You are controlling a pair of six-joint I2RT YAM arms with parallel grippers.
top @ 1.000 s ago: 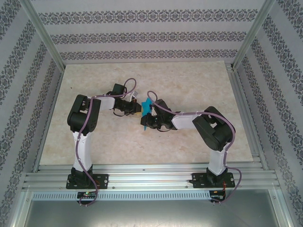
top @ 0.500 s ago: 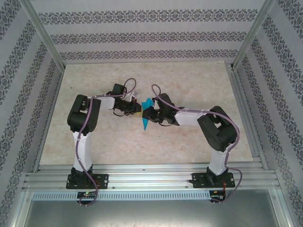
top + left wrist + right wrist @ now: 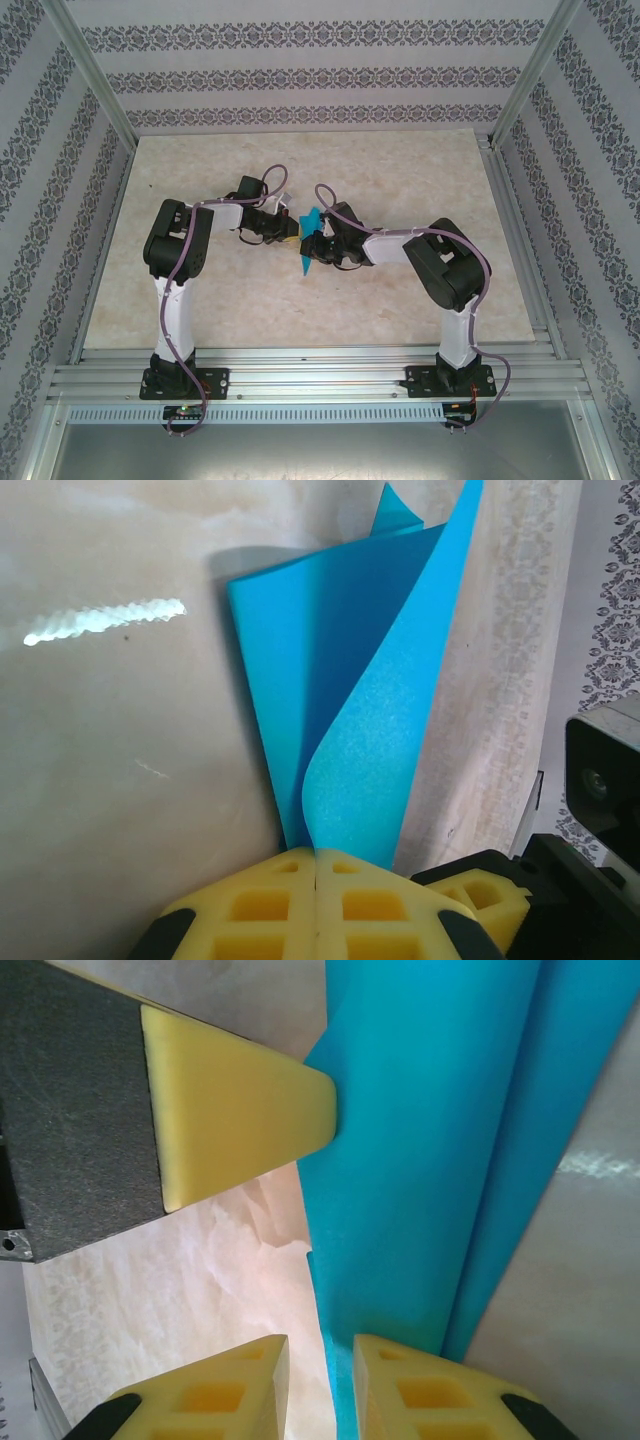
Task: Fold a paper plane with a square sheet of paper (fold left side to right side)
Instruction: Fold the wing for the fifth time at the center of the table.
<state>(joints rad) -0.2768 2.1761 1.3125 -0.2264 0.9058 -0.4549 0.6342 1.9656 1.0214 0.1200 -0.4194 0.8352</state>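
left tool (image 3: 316,865) is clamped tight, its yellow pads pressed together on the narrow end of the paper (image 3: 340,680). from that pinch the cyan paper fans out away from the tool, folded lengthwise, with one layer curling up off the other above the pale table (image 3: 120,780). right tool (image 3: 320,1385) stands just ajar, with a slim gap between its pads. the paper's edge runs into that gap along one pad, with table showing beside it, so nothing is clamped there. seen from above, both tools meet at the paper near the table's middle.
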